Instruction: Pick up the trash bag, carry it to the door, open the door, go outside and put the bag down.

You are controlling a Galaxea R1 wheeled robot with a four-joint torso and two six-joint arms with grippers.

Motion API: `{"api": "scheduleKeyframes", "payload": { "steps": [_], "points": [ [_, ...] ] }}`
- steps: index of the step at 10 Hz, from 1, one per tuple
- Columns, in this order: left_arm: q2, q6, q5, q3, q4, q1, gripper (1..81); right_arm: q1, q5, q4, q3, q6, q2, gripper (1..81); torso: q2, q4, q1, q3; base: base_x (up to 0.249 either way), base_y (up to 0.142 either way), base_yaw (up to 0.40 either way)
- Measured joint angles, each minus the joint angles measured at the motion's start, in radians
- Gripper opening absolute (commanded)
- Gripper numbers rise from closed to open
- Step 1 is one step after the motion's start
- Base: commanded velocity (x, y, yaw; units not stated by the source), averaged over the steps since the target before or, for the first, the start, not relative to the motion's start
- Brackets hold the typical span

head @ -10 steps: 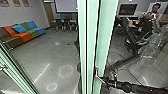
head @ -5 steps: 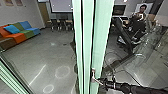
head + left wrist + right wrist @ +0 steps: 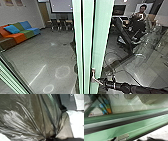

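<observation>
The right gripper (image 3: 103, 82) was at the handle (image 3: 93, 74) on the door's upright edge (image 3: 101, 42); if closed, I could not tell. The left gripper (image 3: 50, 138) gripped the trash bag's gathered neck (image 3: 49, 131).

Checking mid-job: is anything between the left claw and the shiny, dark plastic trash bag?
Nothing visible stands between the left claw and the shiny, dark plastic trash bag: the bag's folds draw together right at the claw, which appears closed on them.
</observation>
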Motion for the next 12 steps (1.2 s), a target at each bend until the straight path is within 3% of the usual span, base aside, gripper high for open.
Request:
{"api": "scheduleKeyframes", "payload": {
  "steps": [8,12],
  "points": [
    [-0.001,0.000,0.005,0.001,0.000,-0.005,1.0,-0.012,-0.018,-0.014,0.020,-0.029,-0.012,81.1,-0.001,0.000,-0.001,0.000,0.028,0.000,0.000],
    [-0.001,0.000,0.001,0.003,0.000,0.001,1.0,0.008,-0.041,0.014,0.016,0.001,-0.010,81.1,0.000,0.000,0.000,-0.001,0.000,0.000,0.000]
  ]
}}
